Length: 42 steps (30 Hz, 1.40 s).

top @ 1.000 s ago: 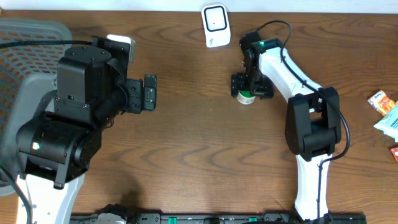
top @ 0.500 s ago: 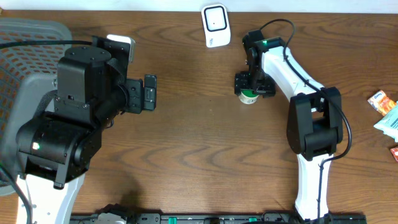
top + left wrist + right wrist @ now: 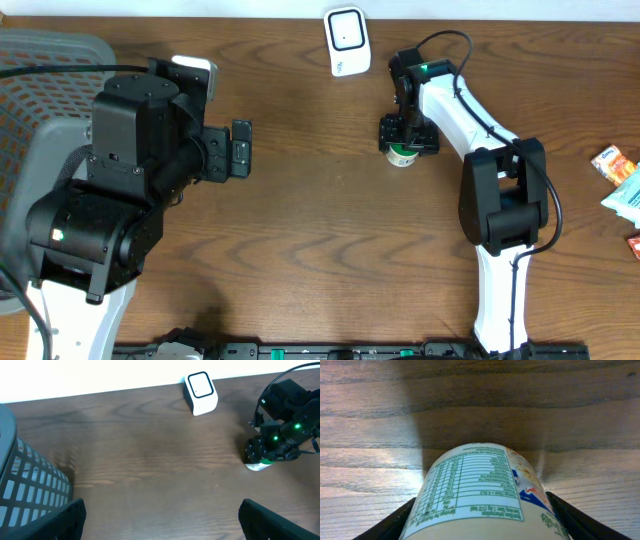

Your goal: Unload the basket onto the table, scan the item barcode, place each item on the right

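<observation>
the right fingers stood spread to either side of a small white plastic cup with a green-printed label. the cup sat directly between them on the brown wooden worktop. the wrist view showed a finger close against each flank of the cup, but i could not tell whether they were already pinching it. the left fingers were spread wide and held nothing, well apart from the cup. a white rounded scanner box lay beyond the right fingers and off to one side, near but not touching.

to do this step well, i judged the fingers should close evenly on the cup's middle without denting it. only the nutrition table faced the wrist camera and no barcode showed, so the cup would likely need lifting and turning until the code faced the scanner's window.
</observation>
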### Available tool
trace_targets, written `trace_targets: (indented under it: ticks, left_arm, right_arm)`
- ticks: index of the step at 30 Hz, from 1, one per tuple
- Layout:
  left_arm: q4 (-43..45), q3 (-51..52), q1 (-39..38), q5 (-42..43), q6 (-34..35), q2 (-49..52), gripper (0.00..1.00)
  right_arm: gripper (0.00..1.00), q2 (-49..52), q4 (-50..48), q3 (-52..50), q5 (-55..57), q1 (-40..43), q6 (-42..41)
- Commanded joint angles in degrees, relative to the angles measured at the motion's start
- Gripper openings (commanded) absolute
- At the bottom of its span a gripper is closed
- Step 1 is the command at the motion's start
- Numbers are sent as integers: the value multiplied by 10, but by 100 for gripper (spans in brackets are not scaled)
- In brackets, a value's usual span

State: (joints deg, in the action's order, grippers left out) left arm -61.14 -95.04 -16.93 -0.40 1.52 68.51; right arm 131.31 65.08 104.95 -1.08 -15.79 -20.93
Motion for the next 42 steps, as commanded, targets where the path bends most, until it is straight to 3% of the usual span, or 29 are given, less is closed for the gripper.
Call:
trace_targets:
  ticks: [1, 9, 21, 30, 42]
  left_arm:
    - [0, 2, 3, -7, 3, 0, 98]
    - [0, 2, 3, -7, 3, 0, 98]
    - [0, 2, 3, -7, 3, 0, 98]
    - [0, 2, 3, -7, 3, 0, 98]
    - [0, 2, 3, -7, 3, 0, 98]
  right_arm:
    - [69, 22, 5, 0, -4, -4, 9]
    - [61, 21, 28, 24, -10, -4, 34]
    - [59, 21, 235, 222, -59, -4, 65]
    - [59, 21, 319, 228, -128, -9, 107]
    - [62, 21, 323, 227, -181, -27, 111]
